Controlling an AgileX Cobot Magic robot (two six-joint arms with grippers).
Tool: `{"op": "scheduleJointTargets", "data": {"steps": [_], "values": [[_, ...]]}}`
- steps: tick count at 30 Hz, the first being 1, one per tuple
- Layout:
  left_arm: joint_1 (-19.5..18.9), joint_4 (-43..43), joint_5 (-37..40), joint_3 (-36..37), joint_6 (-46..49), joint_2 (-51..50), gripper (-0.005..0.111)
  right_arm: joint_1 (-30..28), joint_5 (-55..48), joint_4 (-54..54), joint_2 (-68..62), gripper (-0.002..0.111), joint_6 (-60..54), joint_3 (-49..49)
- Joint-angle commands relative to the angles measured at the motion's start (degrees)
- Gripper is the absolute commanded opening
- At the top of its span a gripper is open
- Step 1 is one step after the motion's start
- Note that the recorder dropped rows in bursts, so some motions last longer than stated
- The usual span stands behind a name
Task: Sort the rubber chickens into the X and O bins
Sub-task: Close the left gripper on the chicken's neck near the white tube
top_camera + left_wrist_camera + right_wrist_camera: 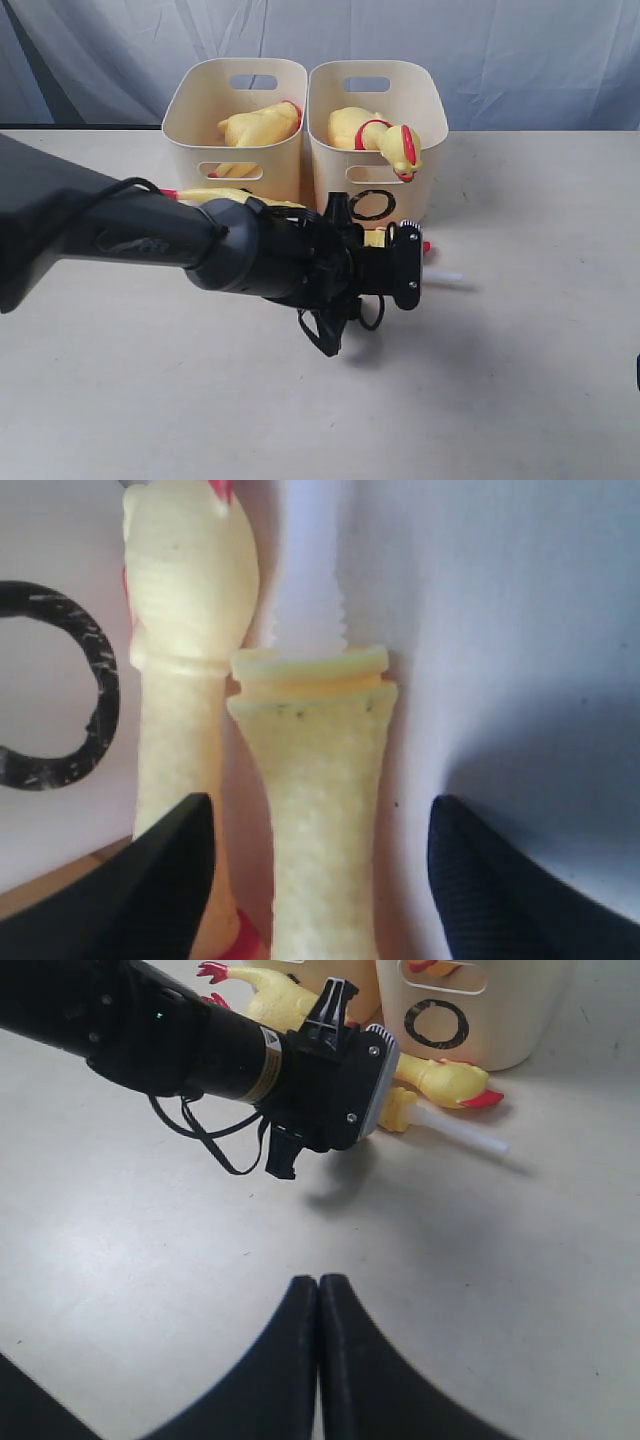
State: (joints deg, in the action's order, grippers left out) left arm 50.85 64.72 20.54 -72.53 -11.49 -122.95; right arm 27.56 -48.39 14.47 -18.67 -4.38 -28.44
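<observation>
Cream plastic tubs stand close side by side at the middle of the far edge of the worktop (520, 380). The O bin (415, 185) shows its black O (372, 205) on the front wall, with the mark's lower edge just clear of the left arm (150, 240). The second bin (280, 165) has its lower front wall covered by that arm, so its mark cannot be read. Each bin holds one chicken: the first chicken (260, 127) lies in the second bin, and the second chicken (375, 135) lies in the O bin with its head over the front rim. The loose chicken (450, 1080) lies on the worktop just in front of the bins, mostly hidden behind the arm in the exterior view. Just beside it lies the neck piece (315, 750), with the white tube (305, 600) projecting from its collar. The left gripper (322, 805) sits over the neck piece with its fingers (150, 880) apart, one on each side. A gap shows at one finger; contact at the other cannot be determined. The right gripper (318, 1285) hangs over the worktop well apart from the bins, fingers pressed together.
</observation>
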Motion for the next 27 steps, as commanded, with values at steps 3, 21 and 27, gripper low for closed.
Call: {"op": "scheduleJointTargets", "data": {"steps": [3,21,27], "values": [[0.05,-0.34,-0.05,0.34,-0.27,-2.05,0.057,-0.03,0.19,-0.28,0.34,-0.001,-0.11,0.30],[0.02,1.15,-1.32,0.34,-0.27,-2.05,0.036,-0.03,0.19,-0.28,0.34,-0.001,-0.11,0.30],[0.02,1.15,-1.14,0.34,-0.27,-2.05,0.010,-0.03,0.19,-0.28,0.34,-0.001,-0.11,0.30]]}}
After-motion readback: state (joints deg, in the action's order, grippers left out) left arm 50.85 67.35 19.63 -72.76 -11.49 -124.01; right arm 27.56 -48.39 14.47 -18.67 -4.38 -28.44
